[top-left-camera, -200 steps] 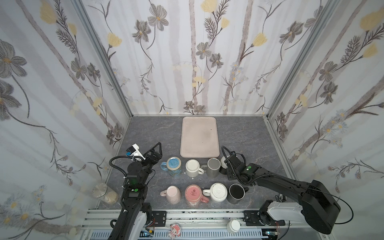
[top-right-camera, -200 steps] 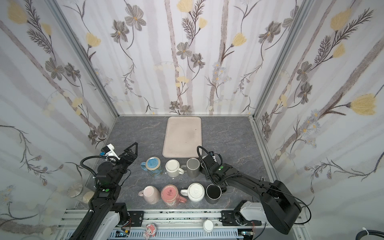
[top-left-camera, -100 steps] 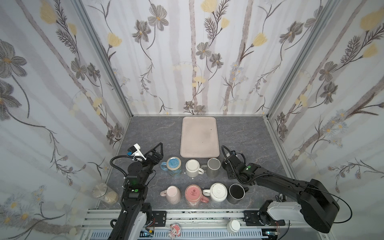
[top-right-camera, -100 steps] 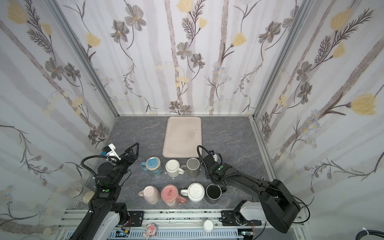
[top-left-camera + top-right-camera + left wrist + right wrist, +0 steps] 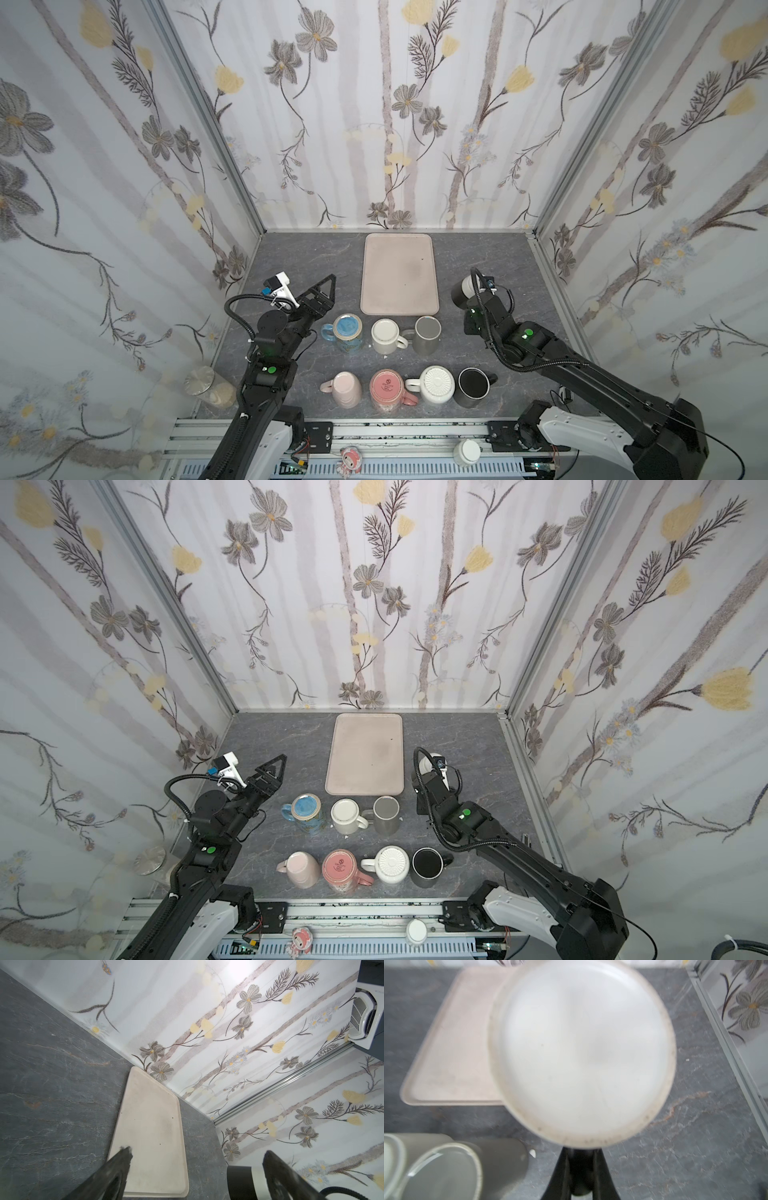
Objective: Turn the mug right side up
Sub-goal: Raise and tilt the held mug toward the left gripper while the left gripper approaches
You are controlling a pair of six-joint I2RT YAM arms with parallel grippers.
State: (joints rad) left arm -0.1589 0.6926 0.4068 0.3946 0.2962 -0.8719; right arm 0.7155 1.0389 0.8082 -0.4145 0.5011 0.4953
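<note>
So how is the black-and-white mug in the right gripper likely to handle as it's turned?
The black-and-white mug looks like glazed ceramic: rigid, probably heavy for its size, breakable if dropped. The right gripper pinches only a narrow dark part, likely the handle, so the mug may swing or slip.

1. My landmark is the beige tray point(image 5: 399, 274), lying flat on the grey tabletop point(image 5: 311, 266) and reaching to the back wall.
2. Just off the tray's near edge I see a row of three: blue mug point(image 5: 348, 330), cream mug point(image 5: 385, 334), and grey mug point(image 5: 428, 332), which is upside down.
3. One row farther from the tray: pale pink mug point(image 5: 345, 386), pink mug point(image 5: 387, 388) showing its stamped base, white ribbed mug point(image 5: 436, 384), and black mug point(image 5: 473, 386), mouth up.
4. Well off the tray's near-left corner there's a metal-lidded jar point(image 5: 203, 384) by the side wall.
5. A little pink figurine point(image 5: 350, 457) sits on the front rail, far from the tray.
</note>
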